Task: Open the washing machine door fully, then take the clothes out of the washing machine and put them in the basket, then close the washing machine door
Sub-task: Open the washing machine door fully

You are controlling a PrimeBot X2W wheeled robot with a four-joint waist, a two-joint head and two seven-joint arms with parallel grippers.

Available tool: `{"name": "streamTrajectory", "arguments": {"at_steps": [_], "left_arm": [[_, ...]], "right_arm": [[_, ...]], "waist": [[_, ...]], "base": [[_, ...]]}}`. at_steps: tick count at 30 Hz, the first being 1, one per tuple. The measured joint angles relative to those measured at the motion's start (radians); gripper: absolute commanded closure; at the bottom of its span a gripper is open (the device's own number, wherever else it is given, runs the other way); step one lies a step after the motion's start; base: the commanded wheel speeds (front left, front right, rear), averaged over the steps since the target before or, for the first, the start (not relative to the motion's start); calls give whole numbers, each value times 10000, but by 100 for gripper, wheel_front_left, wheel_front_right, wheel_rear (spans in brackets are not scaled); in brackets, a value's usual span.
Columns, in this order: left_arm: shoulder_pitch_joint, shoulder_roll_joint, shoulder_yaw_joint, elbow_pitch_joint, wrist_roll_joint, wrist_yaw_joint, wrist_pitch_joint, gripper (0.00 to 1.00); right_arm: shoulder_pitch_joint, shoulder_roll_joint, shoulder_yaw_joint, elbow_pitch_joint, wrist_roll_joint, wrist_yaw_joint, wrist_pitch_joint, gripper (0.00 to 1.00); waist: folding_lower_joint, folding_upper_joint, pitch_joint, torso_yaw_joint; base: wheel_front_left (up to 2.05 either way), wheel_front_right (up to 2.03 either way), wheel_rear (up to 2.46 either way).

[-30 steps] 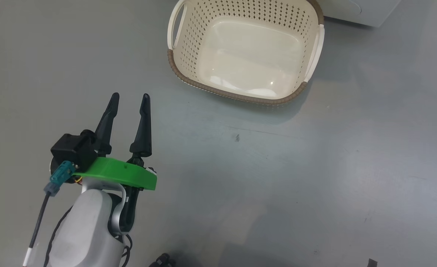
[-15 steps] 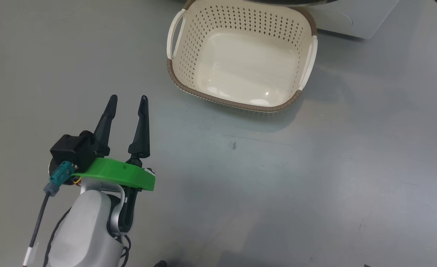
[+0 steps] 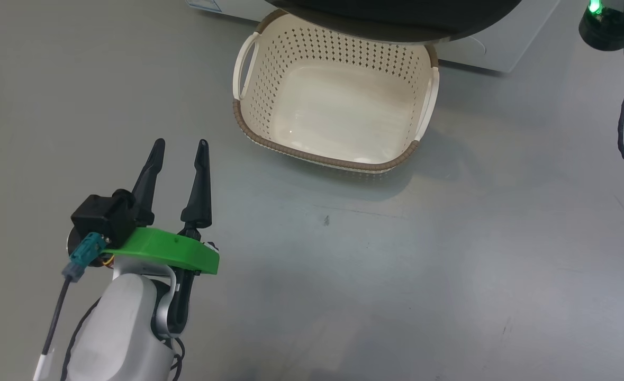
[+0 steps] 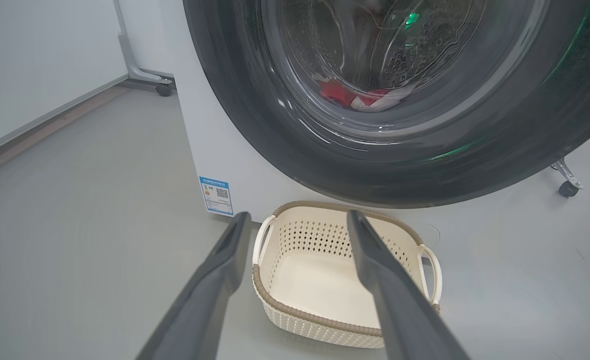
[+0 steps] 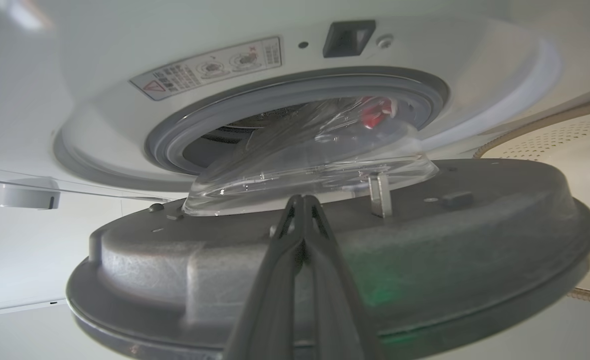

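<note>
The washing machine door (image 5: 425,235) stands partly open, its grey inner face and clear glass bowl (image 5: 300,170) swung away from the washing machine (image 5: 99,125). My right gripper (image 5: 302,198) is shut with nothing in it, its tips against the door's inner face by the bowl's edge. Red clothes (image 4: 355,97) lie in the drum, seen through the glass. The cream basket (image 3: 312,153) sits empty on the floor below the door's black rim (image 3: 396,21). My left gripper (image 3: 180,144) hangs open over the floor, to the left of the basket and short of it.
Grey floor (image 3: 396,264) spreads around the basket. A blue label (image 4: 216,195) marks the machine's lower corner. Wheeled frame legs (image 4: 567,187) stand beside the machine. Part of my right arm with a green light (image 3: 603,21) and cables is at the head view's right edge.
The head camera has shifted, so the basket sits lower in its view. The door's black rim and my right arm have come in at the top. My left gripper stays open.
</note>
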Motion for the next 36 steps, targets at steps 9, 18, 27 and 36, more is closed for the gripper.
{"name": "streamTrajectory", "arguments": {"at_steps": [9, 18, 27, 36], "left_arm": [[10, 0, 50, 23, 69, 0, 0, 0], [176, 2, 48, 82, 88, 0, 0, 0], [213, 2, 50, 81, 117, 0, 0, 0], [423, 6, 188, 119, 359, 0, 0, 0]], "right_arm": [[516, 163, 71, -15, 69, 0, 173, 100], [864, 253, 107, -46, 84, -2, 259, 100], [1069, 205, 96, -247, 54, 12, 199, 100], [1716, -176, 727, -786, -1003, 1005, -245, 100]], "waist": [[0, 0, -272, -121], [0, 0, -527, -175], [0, 0, -623, -178], [0, 0, -881, -255]], "base": [[0, 0, 0], [0, 0, 0], [0, 0, 0], [0, 0, 0]]}}
